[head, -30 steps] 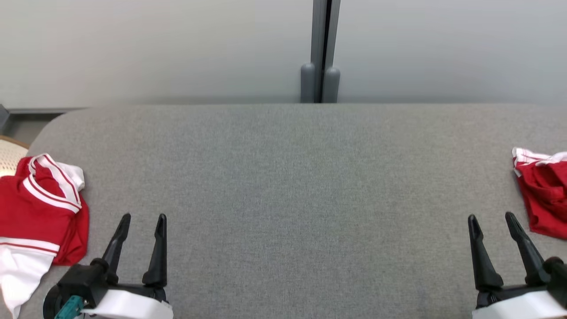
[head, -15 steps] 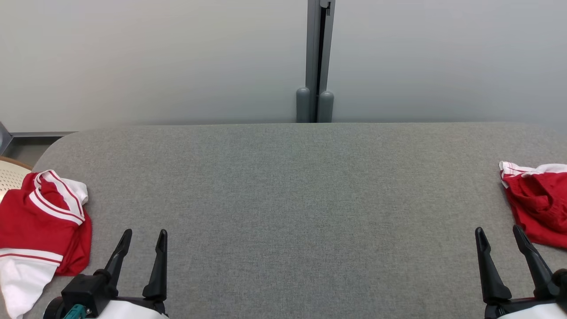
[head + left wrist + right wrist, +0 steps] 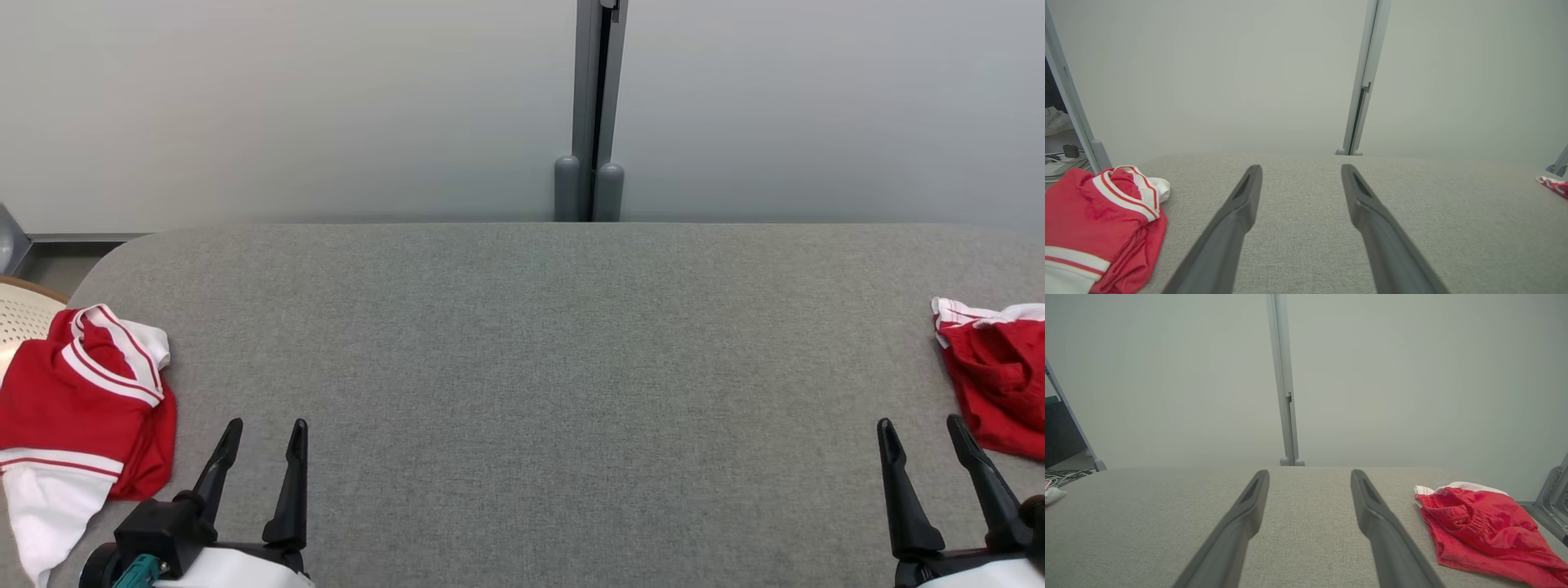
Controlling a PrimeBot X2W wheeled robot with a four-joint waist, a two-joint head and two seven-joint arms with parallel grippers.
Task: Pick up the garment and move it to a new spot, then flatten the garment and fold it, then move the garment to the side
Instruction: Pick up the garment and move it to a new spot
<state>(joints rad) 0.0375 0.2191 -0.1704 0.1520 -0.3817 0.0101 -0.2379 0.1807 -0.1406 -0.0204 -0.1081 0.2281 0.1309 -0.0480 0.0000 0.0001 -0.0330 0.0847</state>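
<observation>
So the grey surface (image 3: 522,367) takes up most of the frame and its whole middle is bare, with a plain wall (image 3: 286,106) and a post (image 3: 589,106) behind it. At the left edge there's a loosely bunched red and white top (image 3: 73,400), not yet folded. At the right edge, partly cut off by the frame, lies the crumpled red garment (image 3: 1000,384) with a white band. I'd guess the top at the left is the one to work on now.

The left hand (image 3: 267,426) sits at the lower left and the right hand (image 3: 920,423) at the lower right. Both have their fingers spread apart, hold nothing and touch nothing. The left hand is just beside the red and white top, so it looks like the natural one to go in.

My take on doing it well: come down on a raised bunch of cloth, maybe near the striped trim, pinch only fabric and not the surface cover, lift it fully clear, then set it down in the bare middle where both hands can reach to spread it.

Versus a second ago, the camera has tipped: the surface's back edge and both garments sit lower in the frame. Nothing has really moved, and the hands are as open as before.
</observation>
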